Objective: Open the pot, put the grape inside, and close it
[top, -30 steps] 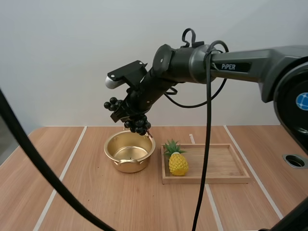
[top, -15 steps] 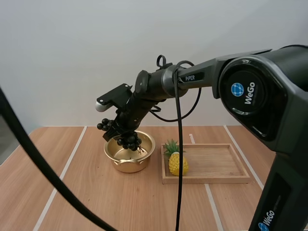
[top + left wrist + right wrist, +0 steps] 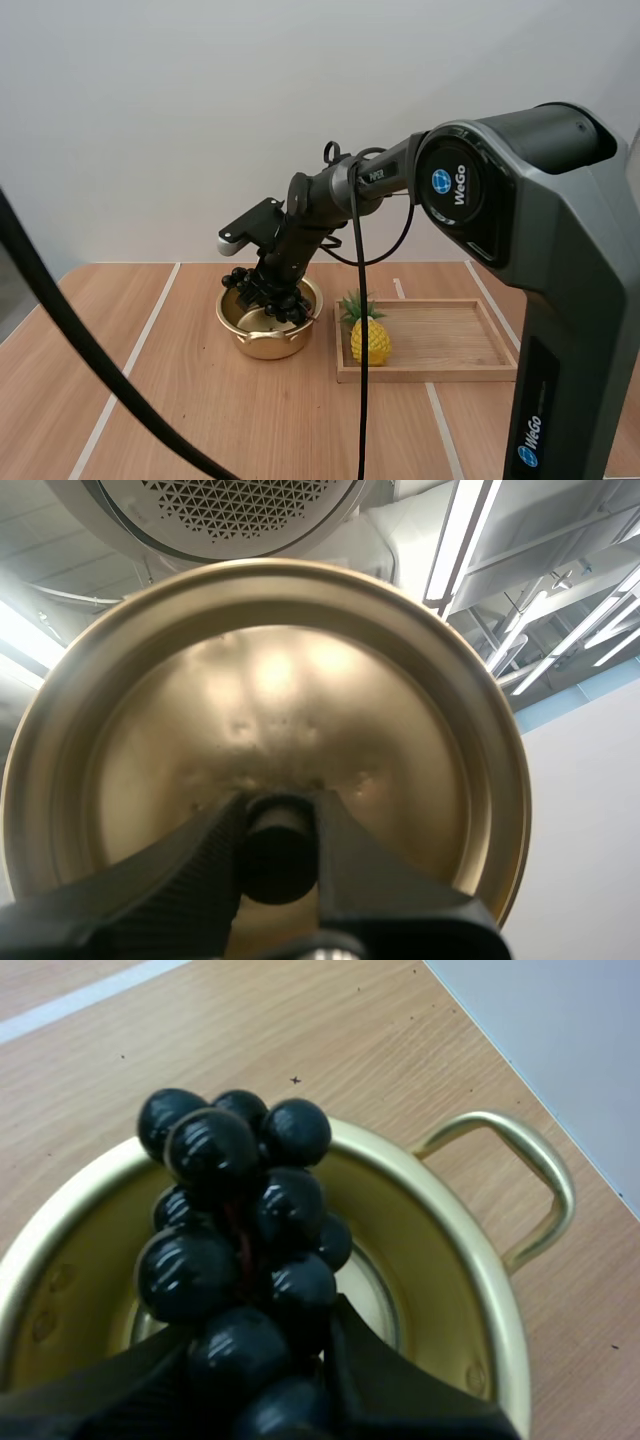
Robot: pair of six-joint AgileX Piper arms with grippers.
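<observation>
The golden pot (image 3: 266, 338) stands open on the table, left of the wooden tray. My right gripper (image 3: 268, 288) reaches down over its mouth, shut on a bunch of dark grapes (image 3: 266, 290) that hangs at the rim, partly inside. From the right wrist, the grapes (image 3: 240, 1260) sit between my fingers, directly above the pot's inside (image 3: 440, 1290), with one handle (image 3: 520, 1175) beyond. My left gripper (image 3: 278, 855) is shut on the black knob (image 3: 275, 850) of the golden lid (image 3: 280, 720), held up with its top face toward the camera.
A wooden tray (image 3: 450, 345) lies right of the pot, with a yellow toy pineapple (image 3: 368, 335) at its left end. Bare wooden table with pale stripes spreads left of and in front of the pot.
My right arm has lowered the grapes from above the pot's far rim down into its mouth.
</observation>
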